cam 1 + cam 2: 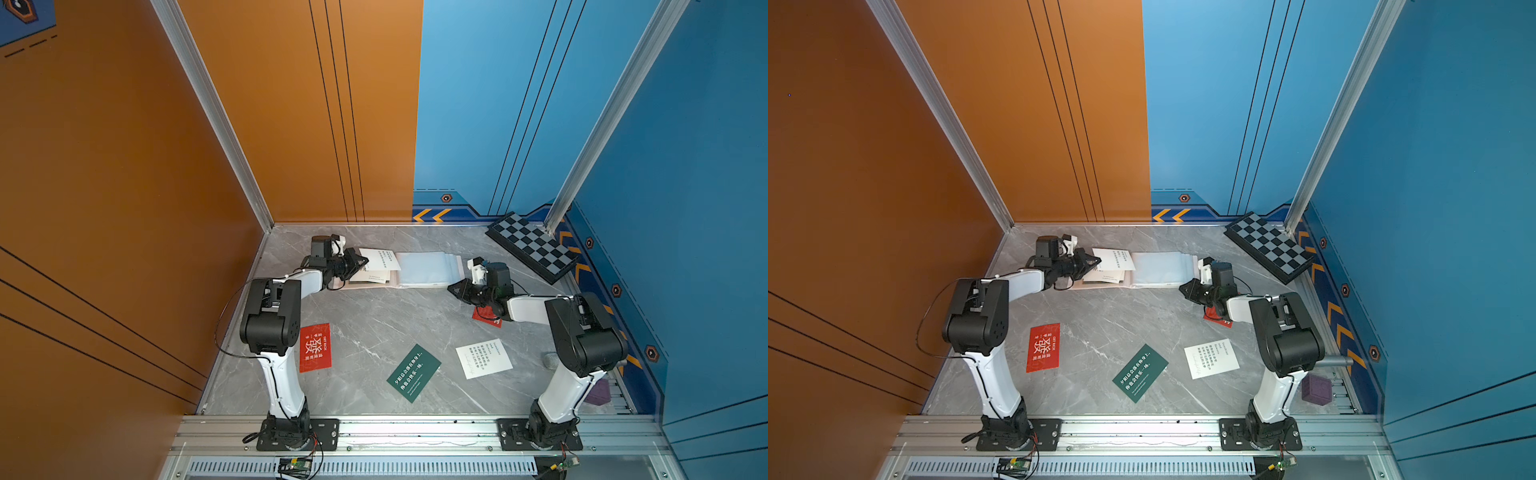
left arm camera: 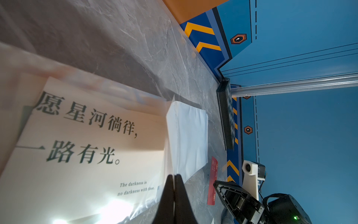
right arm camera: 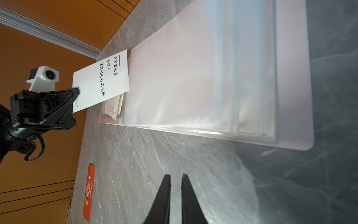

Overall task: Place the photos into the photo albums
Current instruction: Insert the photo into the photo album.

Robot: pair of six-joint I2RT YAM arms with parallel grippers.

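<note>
Red photo (image 1: 482, 316) half hidden by rt arm (image 1: 528, 309), sleeved photo (image 2: 87, 145) hazy

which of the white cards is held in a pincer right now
The white card over the album, clamped in the left pincer; the loose white card lies flat on the table.

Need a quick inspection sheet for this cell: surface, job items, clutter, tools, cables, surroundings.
Surface: grey marble tabletop.
Job's things: photo album lies open at the far side. A white card is over its left page, with a sleeved card beneath. Loose on the table: red card, dark green card, second white card, second red card partly under the right arm.
Clutter: checkered board in the far right corner; purple block by the right base.
Grippers: left tool shut on the white card; right tool empty, jaws slightly apart.
Cables: black cable loops off the left arm.
Surroundings: orange wall, blue wall, aluminium frame.
</note>
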